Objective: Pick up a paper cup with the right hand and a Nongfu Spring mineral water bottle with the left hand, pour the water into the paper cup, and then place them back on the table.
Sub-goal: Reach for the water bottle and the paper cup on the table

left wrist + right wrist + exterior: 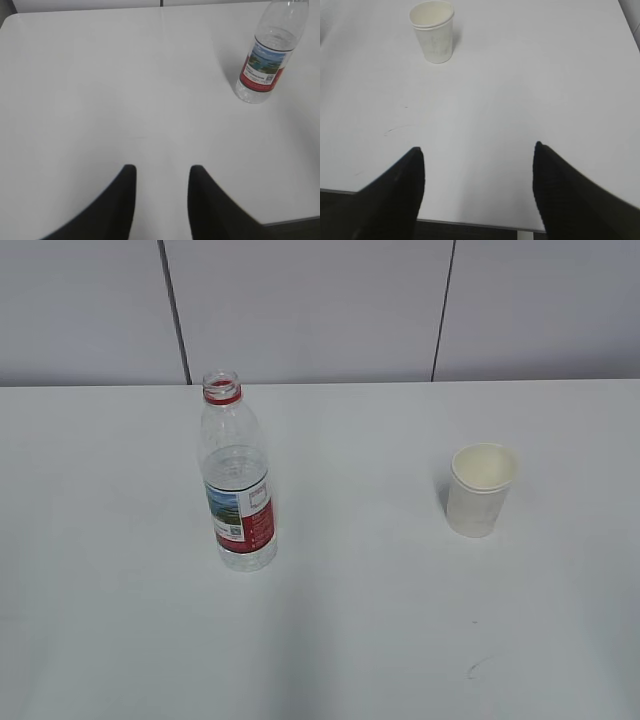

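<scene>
The Nongfu Spring bottle stands upright and uncapped on the white table, left of centre; clear water fills roughly its lower half. It shows at the upper right of the left wrist view. The paper cup stands upright on the right and shows at the top left of the right wrist view. My left gripper is open and empty over bare table, well short of the bottle. My right gripper is wide open and empty near the table's front edge, far from the cup. Neither arm shows in the exterior view.
A small dark scuff mark lies near the front right of the table and shows in the right wrist view. A grey panelled wall stands behind the table. The table's front edge runs under my right gripper.
</scene>
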`<state>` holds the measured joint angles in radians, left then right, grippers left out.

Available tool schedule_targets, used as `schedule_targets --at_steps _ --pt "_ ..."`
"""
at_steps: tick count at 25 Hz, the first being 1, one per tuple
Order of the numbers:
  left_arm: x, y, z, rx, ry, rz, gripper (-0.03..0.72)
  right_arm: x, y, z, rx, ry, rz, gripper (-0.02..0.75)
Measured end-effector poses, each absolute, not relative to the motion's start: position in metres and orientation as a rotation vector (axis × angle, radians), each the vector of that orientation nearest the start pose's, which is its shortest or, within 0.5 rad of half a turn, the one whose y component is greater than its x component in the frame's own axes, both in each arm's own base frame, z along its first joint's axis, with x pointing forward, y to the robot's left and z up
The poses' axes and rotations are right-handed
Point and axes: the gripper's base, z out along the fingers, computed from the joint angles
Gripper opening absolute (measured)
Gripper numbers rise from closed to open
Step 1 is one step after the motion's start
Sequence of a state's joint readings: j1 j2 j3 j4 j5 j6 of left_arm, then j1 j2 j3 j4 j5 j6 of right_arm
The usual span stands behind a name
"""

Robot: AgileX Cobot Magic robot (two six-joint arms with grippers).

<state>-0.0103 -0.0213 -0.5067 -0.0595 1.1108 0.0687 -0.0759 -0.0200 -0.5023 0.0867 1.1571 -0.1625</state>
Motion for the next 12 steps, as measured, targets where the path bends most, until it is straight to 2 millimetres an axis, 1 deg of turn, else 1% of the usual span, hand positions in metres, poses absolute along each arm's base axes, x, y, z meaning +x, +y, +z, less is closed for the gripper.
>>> schedule_targets --at_steps 6,8,12 --pt "-0.011 -0.005 0.275 0.087 2.063 -0.035 0.229 -0.012 0.008 0.273 -0.101 2.097 -0.039 0.507" --pt "-0.011 -0.005 0.275 0.087 2.063 -0.035 0.229 -0.012 0.008 0.279 -0.097 2.046 -0.045 0.507" --pt "-0.011 -0.005 0.275 0.087 2.063 -0.035 0.229 -0.006 0.007 0.295 -0.080 1.864 -0.057 0.507"
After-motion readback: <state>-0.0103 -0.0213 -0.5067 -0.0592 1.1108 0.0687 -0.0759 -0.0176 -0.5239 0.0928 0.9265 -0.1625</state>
